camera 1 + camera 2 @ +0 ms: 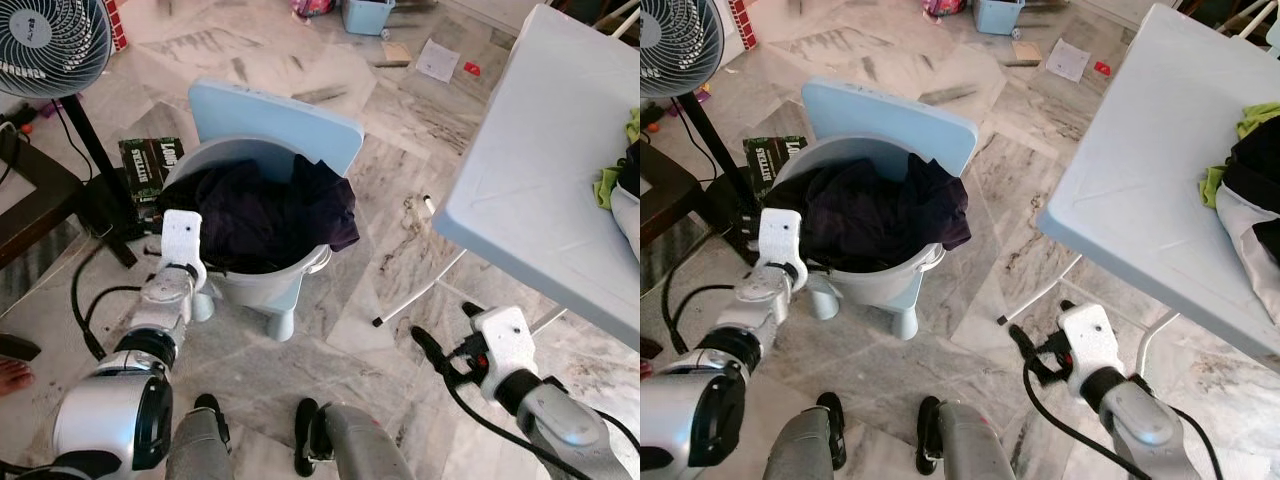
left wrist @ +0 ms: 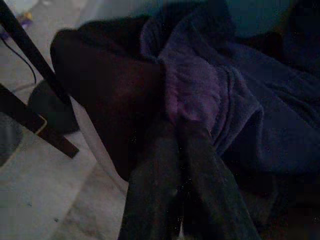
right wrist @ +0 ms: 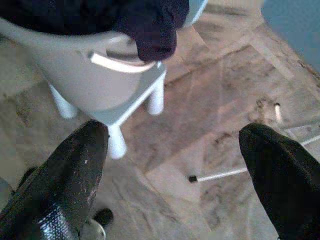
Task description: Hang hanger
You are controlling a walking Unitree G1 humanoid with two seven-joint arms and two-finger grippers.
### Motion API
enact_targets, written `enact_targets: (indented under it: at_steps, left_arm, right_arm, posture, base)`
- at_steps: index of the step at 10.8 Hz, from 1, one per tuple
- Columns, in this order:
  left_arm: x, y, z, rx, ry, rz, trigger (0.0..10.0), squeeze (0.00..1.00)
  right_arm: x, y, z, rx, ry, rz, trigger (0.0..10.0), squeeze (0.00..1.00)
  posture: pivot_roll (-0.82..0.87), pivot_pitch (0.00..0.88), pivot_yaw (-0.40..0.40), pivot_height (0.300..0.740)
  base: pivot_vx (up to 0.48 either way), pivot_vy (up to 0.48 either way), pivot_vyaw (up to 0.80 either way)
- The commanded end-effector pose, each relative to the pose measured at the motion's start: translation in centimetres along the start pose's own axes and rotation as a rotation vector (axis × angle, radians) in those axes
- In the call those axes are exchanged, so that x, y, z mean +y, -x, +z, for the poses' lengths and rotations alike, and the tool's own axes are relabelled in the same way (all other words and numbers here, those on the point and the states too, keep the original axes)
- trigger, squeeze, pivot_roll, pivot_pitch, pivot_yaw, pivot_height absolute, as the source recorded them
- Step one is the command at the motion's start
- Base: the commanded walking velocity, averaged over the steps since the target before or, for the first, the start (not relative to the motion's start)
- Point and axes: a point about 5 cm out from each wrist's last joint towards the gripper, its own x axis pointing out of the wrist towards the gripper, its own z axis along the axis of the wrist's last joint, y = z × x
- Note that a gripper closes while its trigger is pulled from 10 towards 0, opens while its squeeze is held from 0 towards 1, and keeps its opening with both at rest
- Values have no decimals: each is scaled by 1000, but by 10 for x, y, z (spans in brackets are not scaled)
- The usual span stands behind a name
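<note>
Hanger was not visible; dark clothes (image 1: 265, 215) filled the grey basket (image 1: 262, 285). Left gripper (image 2: 182, 132) was clenched on the clothes inside it. Right gripper (image 3: 175, 165) hung released above the floor (image 1: 400, 230).

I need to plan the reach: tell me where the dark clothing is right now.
The dark clothing fills the grey bucket on a small stool, ahead and to the robot's left in the eye views, with the left claw at its near rim and the folding table to the right.
</note>
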Motion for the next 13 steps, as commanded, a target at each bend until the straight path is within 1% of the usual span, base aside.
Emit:
enact_targets:
  at_steps: [1, 2, 3, 4, 6, 7, 8, 9, 11, 12, 13]
  left_arm:
    - [-2, -1, 3, -13, -32, 0, 0, 0]
    - [2, -1, 12, -81, -66, 33, 0, 0]
    - [3, -2, 20, -136, -102, 44, 0, 0]
    - [4, -2, 28, -181, -161, 50, 0, 0]
    - [11, -2, 46, -271, -262, 32, 0, 0]
    - [16, -1, 52, -303, -295, 28, 0, 0]
    - [27, 1, 62, -352, -358, 28, 0, 0]
    - [35, 2, 71, -382, -397, 18, 0, 0]
    - [50, 8, 89, -447, -484, -5, 0, 0]
    - [57, 14, 105, -507, -531, -28, 0, 0]
    - [60, 19, 115, -549, -545, -44, 0, 0]
  right_arm:
    - [-1, 2, 2, -3, -1, -3, 10000, 0]
    - [-1, -2, 3, -7, 2, -6, 10000, 0]
    - [0, -5, 1, -8, 3, -5, 10000, 0]
    - [0, -7, 1, -10, 1, -5, 10000, 0]
    - [3, -14, 1, -23, -4, -5, 10000, 0]
    - [5, -18, 0, -26, -10, -3, 10000, 0]
    - [8, -24, -1, -33, -21, 1, 10000, 0]
    - [10, -29, -2, -38, -27, 2, 10000, 0]
    - [10, -37, -2, -51, -36, -8, 10000, 0]
    - [11, -44, -1, -65, -37, -9, 10000, 0]
    - [12, -49, 0, -71, -37, -5, 10000, 0]
  posture:
    - [-308, 220, -179, 740]
    - [-297, 214, -175, 740]
    - [-288, 210, -171, 740]
    - [-279, 205, -165, 740]
    - [-250, 195, -154, 740]
    - [-226, 188, -146, 740]
    - [-197, 180, -135, 740]
    - [-182, 172, -129, 740]
    - [-146, 157, -120, 740]
    - [-119, 148, -118, 740]
    - [-110, 145, -117, 740]
  base:
    - [0, 0, 0]
    - [0, 0, 0]
    - [0, 0, 0]
    - [0, 0, 0]
    - [0, 0, 0]
    - [0, 0, 0]
    - [0, 0, 0]
    - [0, 0, 0]
    - [0, 0, 0]
    - [0, 0, 0]
    - [0, 0, 0]
